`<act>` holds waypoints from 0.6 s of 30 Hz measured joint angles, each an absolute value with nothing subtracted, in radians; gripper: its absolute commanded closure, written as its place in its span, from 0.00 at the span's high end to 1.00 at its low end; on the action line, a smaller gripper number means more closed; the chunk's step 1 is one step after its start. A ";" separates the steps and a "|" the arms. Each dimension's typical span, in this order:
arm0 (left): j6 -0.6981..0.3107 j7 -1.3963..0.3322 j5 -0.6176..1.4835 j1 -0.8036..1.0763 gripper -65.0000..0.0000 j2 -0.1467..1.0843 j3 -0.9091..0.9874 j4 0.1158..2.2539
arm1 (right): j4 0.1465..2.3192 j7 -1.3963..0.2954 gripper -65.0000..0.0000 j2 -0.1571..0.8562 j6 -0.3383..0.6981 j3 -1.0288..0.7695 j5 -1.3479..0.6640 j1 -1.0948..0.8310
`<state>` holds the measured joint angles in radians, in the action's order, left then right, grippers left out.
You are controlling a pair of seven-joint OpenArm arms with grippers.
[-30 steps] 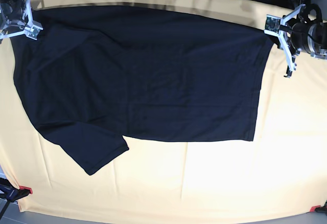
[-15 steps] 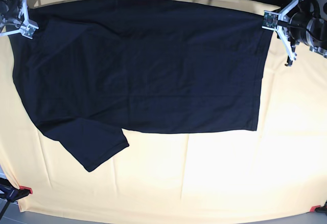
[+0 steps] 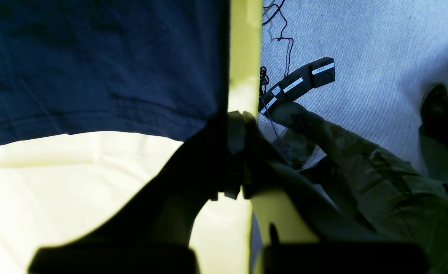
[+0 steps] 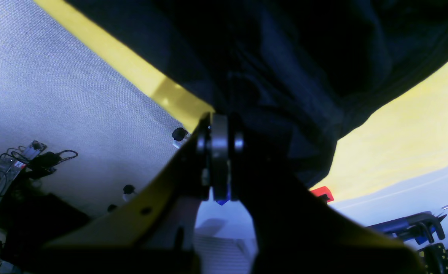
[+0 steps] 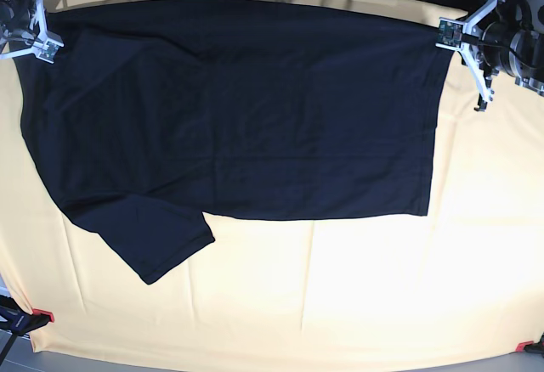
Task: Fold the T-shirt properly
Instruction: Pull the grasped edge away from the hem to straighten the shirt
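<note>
Since a second ago the far edge of the T-shirt (image 5: 238, 109) has been drawn further toward the back of the worktop (image 5: 357, 295), the near hem has shifted back with it, and both arms have been raised slightly; over the last half second almost nothing is seen to have changed. The garment is now stretched wide with its far edge held up above the yellow-covered worktop, one sleeve (image 5: 149, 245) splayed toward the near left corner in the base view. The left gripper (image 5: 463, 45) is seen at the far corner on the base view's right; in its wrist view the jaws are pressed together at the hem corner (image 3: 212, 118), apparently pinching the cloth. The right gripper (image 5: 38, 36) is at the opposite far corner, and in its wrist view the jaws are closed with dark fabric (image 4: 284, 76) bunched directly over them, so a pinch on the cloth is judged likely. A person's trouser leg and cables are visible on the floor beyond the worktop edge in the left wrist view. Progress is judged early: the spreading and straightening stage appears nearly complete, with only faint wrinkles remaining, but no fold has been made. Sleeves and body folds are all still to be done.
</note>
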<state>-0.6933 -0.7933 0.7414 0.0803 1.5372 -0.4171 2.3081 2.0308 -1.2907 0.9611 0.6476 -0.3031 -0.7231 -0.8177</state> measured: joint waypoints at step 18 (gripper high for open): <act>-0.693 -0.810 0.801 0.080 0.00 1.537 -0.417 2.309 | 2.034 -1.291 0.00 1.009 0.647 -0.336 -0.733 -0.907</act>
<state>-0.6933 -0.8104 0.8013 0.0803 1.5368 -0.4171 2.3089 2.0338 -1.2907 1.0092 0.6472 -0.3359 -0.7334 -0.9073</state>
